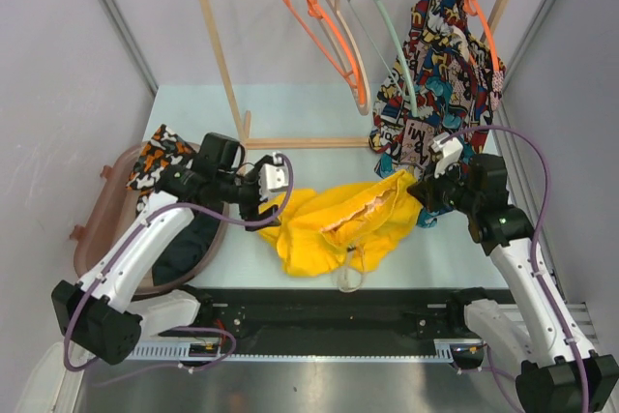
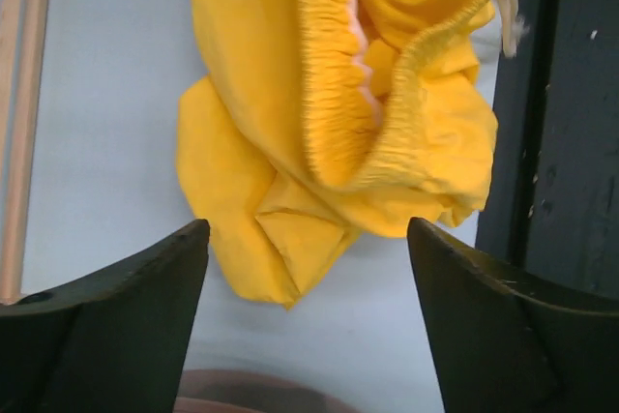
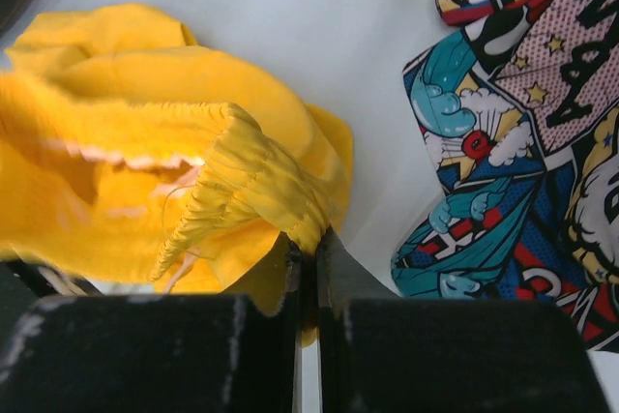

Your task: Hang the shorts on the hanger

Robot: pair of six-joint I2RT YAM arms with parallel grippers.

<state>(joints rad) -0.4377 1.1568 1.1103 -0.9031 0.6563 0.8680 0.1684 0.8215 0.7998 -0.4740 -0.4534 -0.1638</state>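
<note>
step: getting a two-point hold on shorts (image 1: 329, 224), heaped on table (image 1: 290, 123) | my right pincer (image 3: 309, 249) clamps waistband | my left pincer (image 2: 308, 229) wide, empty, near the hem | next: grip waistband's free side, lift toward hanger (image 1: 392, 45)

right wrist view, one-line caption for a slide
The right gripper pinches the shorts by their elastic waistband, with a comic-print garment alongside.

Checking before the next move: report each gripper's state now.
Left gripper: open, nothing between its fingers.
Right gripper: shut on the shorts, at the waistband.
</note>
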